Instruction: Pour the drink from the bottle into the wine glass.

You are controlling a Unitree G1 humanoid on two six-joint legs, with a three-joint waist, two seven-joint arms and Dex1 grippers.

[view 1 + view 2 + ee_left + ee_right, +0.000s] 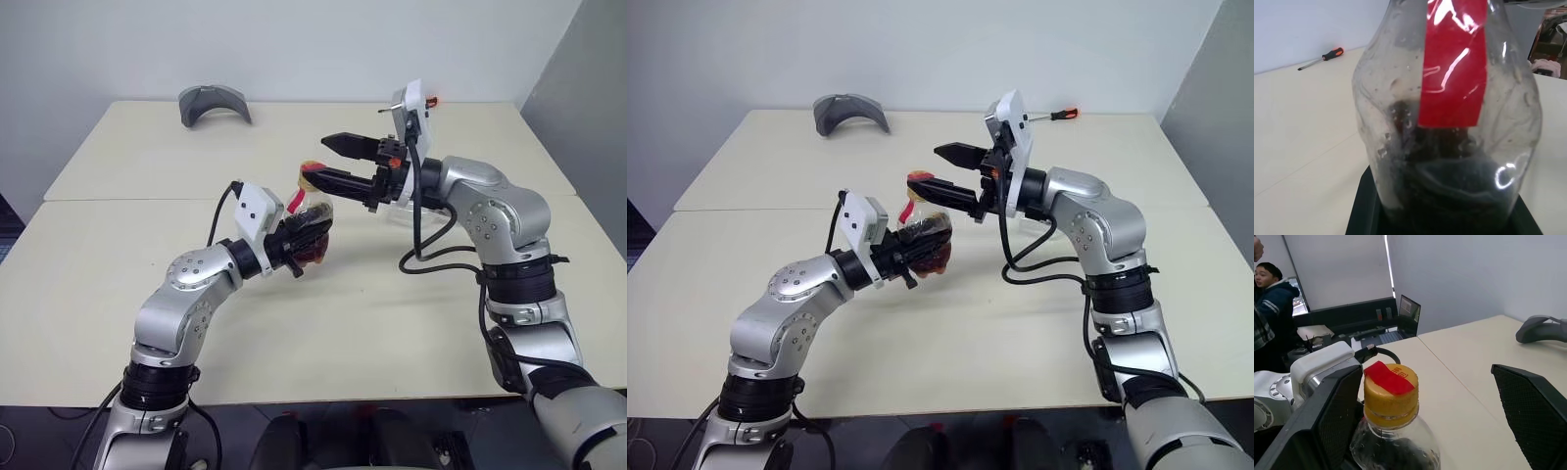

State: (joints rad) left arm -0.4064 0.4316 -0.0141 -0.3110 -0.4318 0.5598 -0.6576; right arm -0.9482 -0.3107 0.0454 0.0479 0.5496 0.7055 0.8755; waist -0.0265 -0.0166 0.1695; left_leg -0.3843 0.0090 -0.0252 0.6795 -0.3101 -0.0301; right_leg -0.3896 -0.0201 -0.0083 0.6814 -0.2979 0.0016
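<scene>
My left gripper is shut on the belly of the bottle and holds it upright above the table. The bottle is clear plastic with a red label strip. The dark drink sits in its lower part. Its yellow cap carries a red strip on top. My right gripper is open, reaching in from the right with a finger on either side of the cap, which lies nearer one finger. The wine glass is mostly hidden behind my right wrist; a faint clear shape shows below it.
A grey curved object lies at the far left of the table. An orange-handled screwdriver lies at the far edge. A seam crosses the tabletop. In the right wrist view a person sits beyond the table near a laptop.
</scene>
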